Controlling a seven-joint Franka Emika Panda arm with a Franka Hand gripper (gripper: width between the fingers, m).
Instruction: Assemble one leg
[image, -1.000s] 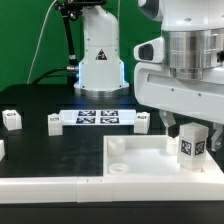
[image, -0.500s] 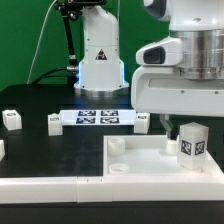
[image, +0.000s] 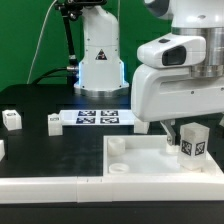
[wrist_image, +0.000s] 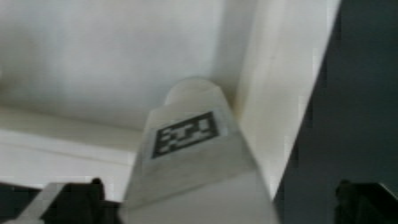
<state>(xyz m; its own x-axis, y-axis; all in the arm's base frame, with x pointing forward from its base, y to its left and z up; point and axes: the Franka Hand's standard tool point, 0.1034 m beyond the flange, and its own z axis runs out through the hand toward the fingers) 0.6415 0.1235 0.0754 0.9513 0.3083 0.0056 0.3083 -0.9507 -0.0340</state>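
Wrist view gave us the clearest look at the pincer (wrist_image: 221, 199). Its two dark fingertips (wrist_image: 75, 200) sat at opposite sides of the picture with the leg (wrist_image: 192, 140) between them. A visible gap lay on either side of the leg, so we read the pincer as spread wide and gripping nothing. The leg's black-and-white tag faced this camera, and pale white surface filled the view behind it.

From the exterior view we saw the leg (image: 192, 143) standing upright on the white square panel (image: 140, 168), toward the exterior view's right, with its tag turned to the camera. The bulky white pincer body hung directly above it. One dark finger (image: 170, 131) reached down just beside the leg on the exterior view's left, and the other finger we could not make out there. Round holes showed in the panel's corners on the exterior view's left.

The panel lay on the black desk (image: 40, 150). Farther back, the marker board (image: 98, 118) lay flat in front of the arm's white base (image: 99, 55). Two small white pegs (image: 11, 120) stood on the desk to the exterior view's left of the marker board, well apart from the leg, and another small white piece (image: 143, 121) sat at the board's other end.
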